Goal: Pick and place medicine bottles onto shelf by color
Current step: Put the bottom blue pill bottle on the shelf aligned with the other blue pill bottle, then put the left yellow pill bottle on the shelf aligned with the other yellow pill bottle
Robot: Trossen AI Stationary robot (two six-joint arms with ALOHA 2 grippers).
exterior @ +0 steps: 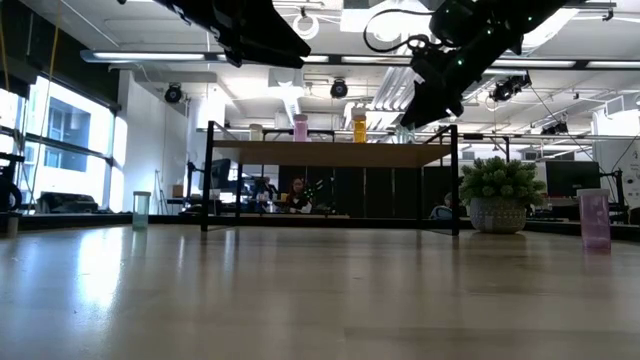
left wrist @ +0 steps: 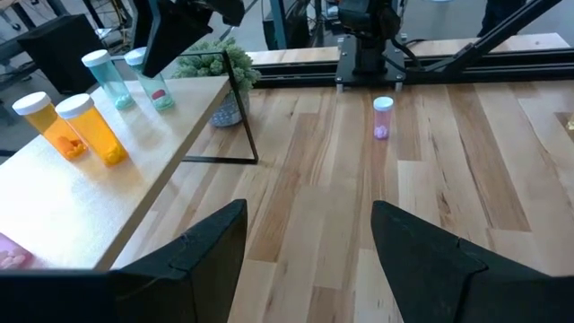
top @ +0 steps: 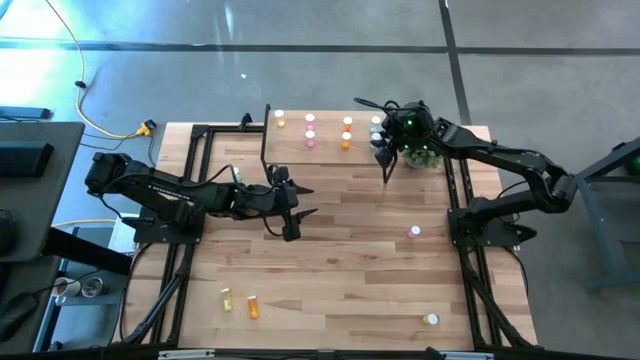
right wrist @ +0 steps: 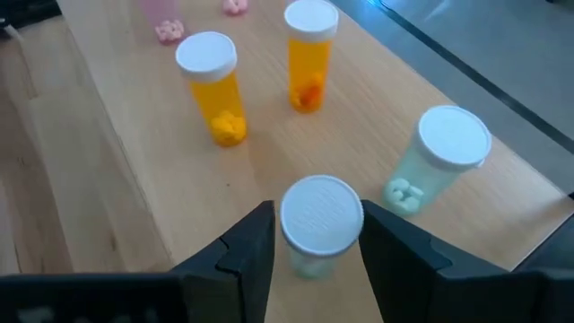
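Note:
The light-wood shelf (top: 330, 152) stands at the table's far side and carries upright pink (top: 310, 138), orange (top: 346, 140) and green (right wrist: 441, 166) medicine bottles. My right gripper (right wrist: 318, 235) is over the shelf's right end, shut on a green bottle with a white cap (right wrist: 321, 212). My left gripper (top: 312, 201) hangs open and empty over the table's middle, in front of the shelf. A pink bottle (top: 414, 232) stands on the tabletop on its base. My right gripper pinches the green bottle between its two fingers, which lie on opposite sides of its upper body just under the cap (right wrist: 309, 262). The fingers come from above, slanting down. The bottle is upright at the shelf top; whether its base rests on the board I cannot tell.
A green plant in a pot (top: 420, 155) stands just beyond the shelf's right end, close under my right arm. A yellow bottle (top: 227, 298) and an orange bottle (top: 252, 306) lie near the table's front left. A white-capped bottle (top: 431, 320) is at the front right.

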